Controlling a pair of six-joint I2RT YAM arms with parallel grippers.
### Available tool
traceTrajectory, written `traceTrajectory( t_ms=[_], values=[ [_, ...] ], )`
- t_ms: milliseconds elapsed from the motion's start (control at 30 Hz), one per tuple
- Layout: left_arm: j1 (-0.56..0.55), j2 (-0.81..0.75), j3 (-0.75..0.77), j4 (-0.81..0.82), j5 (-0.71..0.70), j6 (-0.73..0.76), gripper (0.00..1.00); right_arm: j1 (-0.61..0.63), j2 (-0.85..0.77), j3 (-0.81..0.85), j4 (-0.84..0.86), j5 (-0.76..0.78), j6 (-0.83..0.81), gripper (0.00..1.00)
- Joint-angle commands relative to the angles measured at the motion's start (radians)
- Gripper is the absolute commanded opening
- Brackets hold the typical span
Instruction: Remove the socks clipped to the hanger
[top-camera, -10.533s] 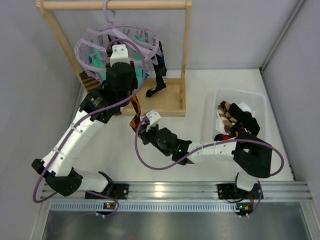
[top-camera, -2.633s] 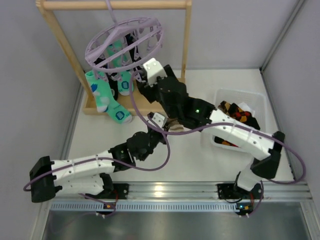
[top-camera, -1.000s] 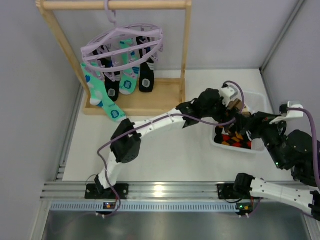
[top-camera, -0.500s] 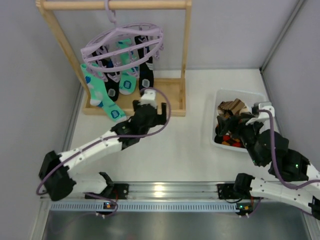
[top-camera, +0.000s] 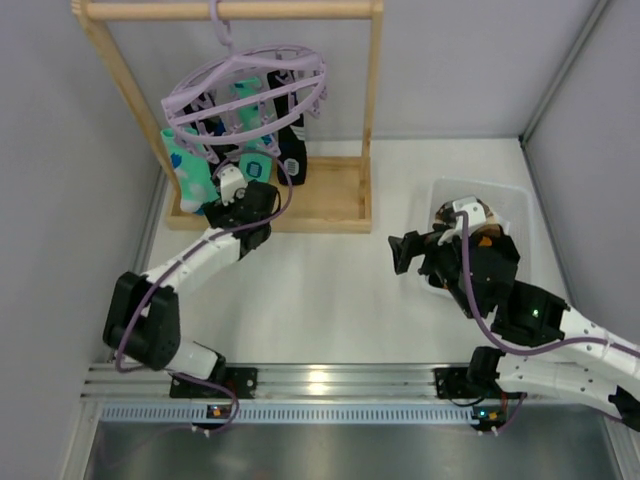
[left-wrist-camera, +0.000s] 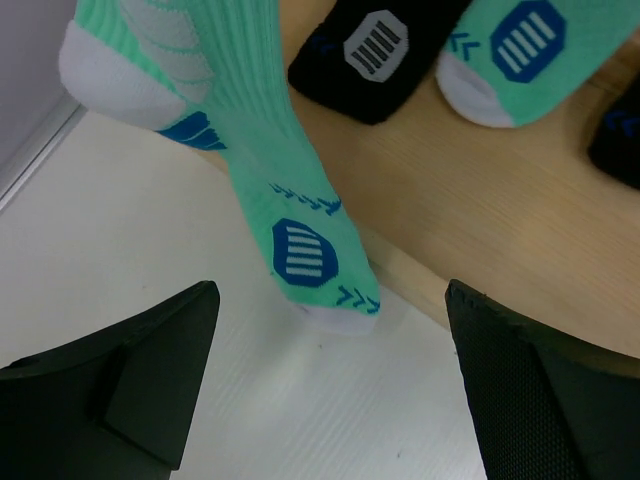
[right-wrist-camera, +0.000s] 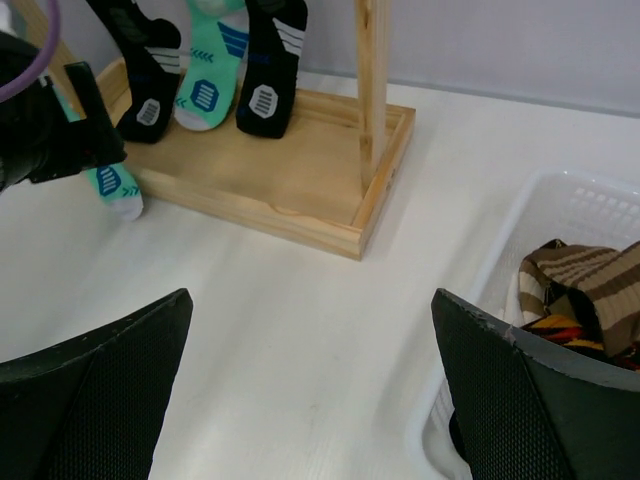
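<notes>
Socks (left-wrist-camera: 290, 210), teal and black with blue-white logos, dangle from the lilac hanger (top-camera: 318, 70); left pincer (left-wrist-camera: 332, 300) and right pincer (right-wrist-camera: 312, 300) gape empty

Teal sock (left-wrist-camera: 262, 150): cuff cut off by top edge, L wrist view. Black sock (left-wrist-camera: 385, 45): upper pt cropped likewise. Basket (right-wrist-camera: 570, 215): far side lost at R edge, R wrist view. Hanger (top-camera: 215, 68) pegs: too small in top view, sock contact poss. masked by rings.
</notes>
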Motion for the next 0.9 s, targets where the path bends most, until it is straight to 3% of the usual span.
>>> traceTrajectory(
  t_ms=[0, 367, 467, 533, 600, 633, 700, 867],
  values=[
    [0.035, 0.097, 0.099, 0.002, -0.171, -0.064, 0.98, -0.016, -0.03, -0.016, 0.077, -0.066, -0.008, 0.99],
    [0.118, 0.352, 0.259, 0.034, -0.257, -0.048, 0.98, -0.043, -0.006, -0.046, 0.12, -0.178, -0.06, 1.0],
    [0.127, 0.363, 0.256, 0.044, -0.275, -0.045, 0.8, -0.043, 0.003, -0.05, 0.128, -0.191, -0.065, 1.0],
    [0.132, 0.352, 0.24, 0.054, -0.275, -0.044, 0.53, -0.045, 0.011, -0.052, 0.133, -0.196, -0.067, 0.99],
    [0.132, 0.332, 0.222, 0.06, -0.274, -0.044, 0.38, -0.045, 0.014, -0.053, 0.136, -0.199, -0.068, 0.99],
    [0.132, 0.321, 0.216, 0.06, -0.251, -0.047, 0.18, -0.043, 0.017, -0.052, 0.136, -0.199, -0.068, 0.99],
    [0.129, 0.276, 0.187, 0.06, -0.223, -0.053, 0.03, -0.045, 0.023, -0.05, 0.14, -0.201, -0.067, 0.99],
    [0.023, 0.179, 0.119, 0.059, -0.197, -0.07, 0.0, -0.045, 0.023, -0.039, 0.146, -0.205, -0.054, 0.99]
  ],
)
